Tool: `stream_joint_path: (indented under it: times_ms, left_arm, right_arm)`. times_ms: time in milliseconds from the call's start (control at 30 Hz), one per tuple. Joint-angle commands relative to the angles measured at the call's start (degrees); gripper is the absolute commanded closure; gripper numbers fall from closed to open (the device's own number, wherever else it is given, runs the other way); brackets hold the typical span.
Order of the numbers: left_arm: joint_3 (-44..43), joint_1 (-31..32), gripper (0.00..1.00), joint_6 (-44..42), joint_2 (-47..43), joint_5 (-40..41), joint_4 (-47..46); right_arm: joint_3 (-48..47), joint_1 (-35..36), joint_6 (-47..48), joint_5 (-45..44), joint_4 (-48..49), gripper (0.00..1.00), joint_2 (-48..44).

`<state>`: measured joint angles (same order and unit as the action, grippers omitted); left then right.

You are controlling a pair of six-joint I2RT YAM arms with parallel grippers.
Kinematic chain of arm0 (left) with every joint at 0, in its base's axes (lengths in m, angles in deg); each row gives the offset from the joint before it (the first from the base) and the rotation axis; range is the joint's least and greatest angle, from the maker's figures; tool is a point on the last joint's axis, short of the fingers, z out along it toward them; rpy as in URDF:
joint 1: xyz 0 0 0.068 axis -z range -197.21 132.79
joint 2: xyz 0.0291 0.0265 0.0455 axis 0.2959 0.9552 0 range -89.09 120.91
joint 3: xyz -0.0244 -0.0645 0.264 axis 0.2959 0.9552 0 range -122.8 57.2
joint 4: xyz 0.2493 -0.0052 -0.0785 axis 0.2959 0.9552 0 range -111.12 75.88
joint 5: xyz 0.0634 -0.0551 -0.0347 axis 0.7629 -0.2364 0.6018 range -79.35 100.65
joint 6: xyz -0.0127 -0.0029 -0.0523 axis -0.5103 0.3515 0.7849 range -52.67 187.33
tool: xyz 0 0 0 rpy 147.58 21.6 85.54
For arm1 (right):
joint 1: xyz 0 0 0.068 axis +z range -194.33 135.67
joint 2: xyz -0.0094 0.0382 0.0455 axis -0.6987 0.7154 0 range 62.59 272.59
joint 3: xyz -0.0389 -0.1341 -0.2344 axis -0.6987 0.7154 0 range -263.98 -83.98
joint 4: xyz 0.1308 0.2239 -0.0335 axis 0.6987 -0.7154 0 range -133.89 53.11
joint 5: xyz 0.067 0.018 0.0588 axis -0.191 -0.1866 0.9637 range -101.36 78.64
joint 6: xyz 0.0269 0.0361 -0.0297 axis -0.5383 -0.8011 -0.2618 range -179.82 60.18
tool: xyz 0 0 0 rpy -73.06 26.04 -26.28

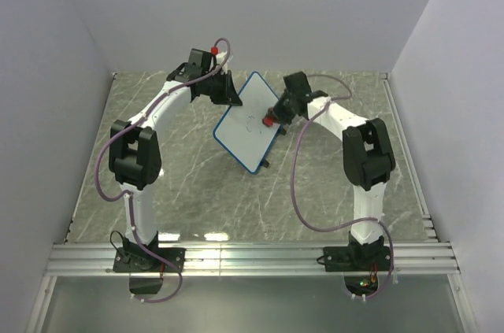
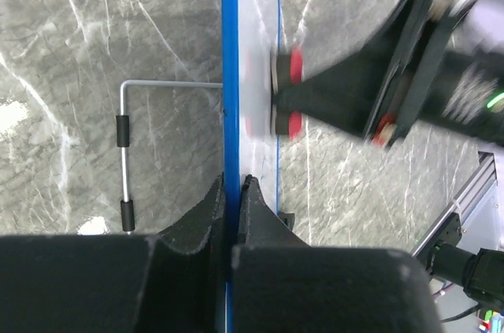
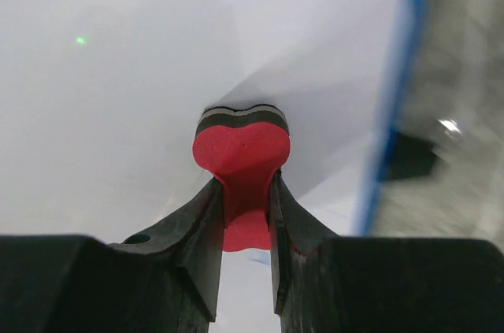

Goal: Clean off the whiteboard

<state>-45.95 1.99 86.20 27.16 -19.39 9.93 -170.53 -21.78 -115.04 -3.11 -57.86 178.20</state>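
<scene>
A grey marbled surface (image 1: 197, 183) is lying between plain white walls. From above, the whiteboard (image 1: 244, 124) is sitting mid-surface between the arms, apparently tilted. The left tool (image 1: 227, 95) is clamping its far-left edge, probably to steady it against rubbing. The right tool (image 1: 273, 116) is pressing a red eraser (image 1: 268, 120) to the board's face, beside a faint scribble.

The left wrist view is looking along the board's blue rim (image 2: 230, 73). The left tool's fingers (image 2: 216, 199) are closing fully on that rim, one on each side. A bent wire stand (image 2: 124, 160) is jutting from the board's back. The eraser's pad is meeting the white face opposite.

In the right wrist view, the right tool (image 3: 246, 191) is standing partly closed, pinching the eraser's narrow waist so its dark felt end is facing the board. Wiping looks under way.
</scene>
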Motion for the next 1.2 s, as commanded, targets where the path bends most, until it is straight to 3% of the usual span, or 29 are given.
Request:
stream_joint_path:
  times_ms: [0, 133, 200, 300, 533, 800, 967, 1167]
  left_arm:
    - [3.0, 3.2, 1.00, -5.7, -0.2, 1.7, 6.0]
    - [3.8, 3.1, 1.00, -5.8, -0.6, 1.8, 5.9]
    - [3.8, 3.1, 1.00, -5.7, -0.6, 1.7, 5.9]
    - [3.2, 3.1, 1.00, -5.7, -0.5, 1.9, 6.0]
    - [1.5, 3.1, 1.00, -5.6, 0.6, 1.4, 6.3]
    - [1.0, 3.1, 1.00, -5.3, 0.9, 0.9, 6.0]
    - [1.2, 3.2, 1.00, -5.2, 0.9, 0.5, 5.9]
    - [1.6, 3.2, 1.00, -5.3, 0.9, 0.6, 5.8]
  right_arm:
    - [-13.4, 2.6, -0.5, 1.7, 2.8, 1.00, 6.2]
    - [-24.8, 1.6, -0.5, 2.2, -1.6, 1.00, 10.9]
    - [-24.6, 1.6, -0.9, 2.2, -1.3, 1.00, 10.8]
    - [-17.7, 1.7, -1.7, 2.7, 1.8, 1.00, 8.4]
    - [9.0, 4.5, -3.9, 4.3, 12.5, 1.00, -1.6]
    - [25.1, 9.4, -6.1, 4.8, 18.1, 1.00, -7.2]
    - [20.4, 12.3, -6.3, 3.2, 14.7, 1.00, -8.6]
    - [3.5, 12.7, -5.6, 2.2, 8.2, 1.00, -4.3]
